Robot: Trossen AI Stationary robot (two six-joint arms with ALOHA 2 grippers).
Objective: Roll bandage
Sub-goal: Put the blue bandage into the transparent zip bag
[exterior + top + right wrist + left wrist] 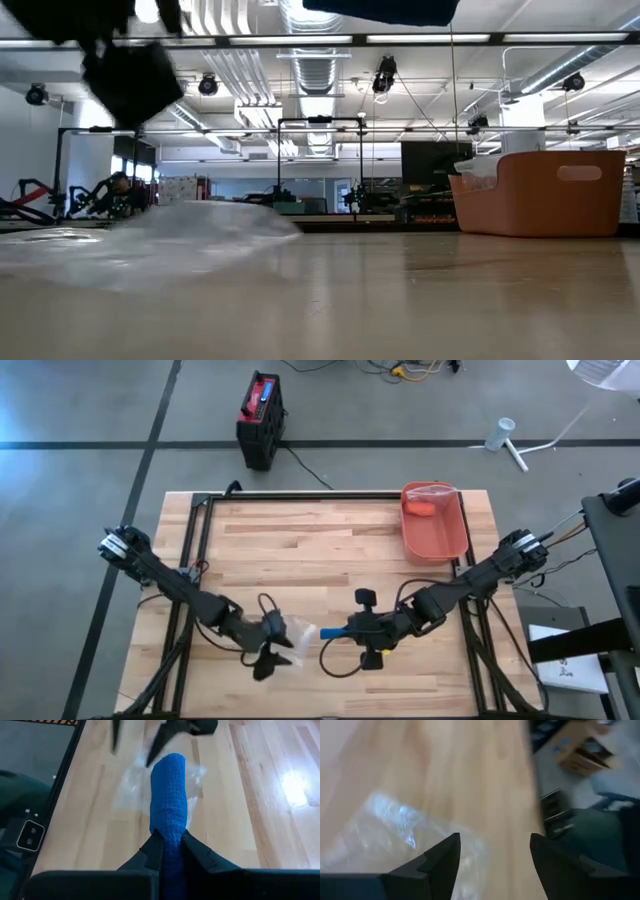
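Blue bandage sits pinched between the fingers of the right gripper, which are closed tight on it near the front middle of the wooden table, its free end reaching out over a clear plastic wrapper. Left gripper hovers just over that wrapper with its jaws spread apart and nothing between them. An orange bin stands well apart at the far right corner.

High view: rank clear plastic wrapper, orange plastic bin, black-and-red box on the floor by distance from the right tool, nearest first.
From the right tool, shut on the blue bandage:
1. Clear plastic wrapper, just left, beside the left tool.
2. Orange plastic bin, table's far right corner.
3. Black-and-red box, on the floor beyond the table.
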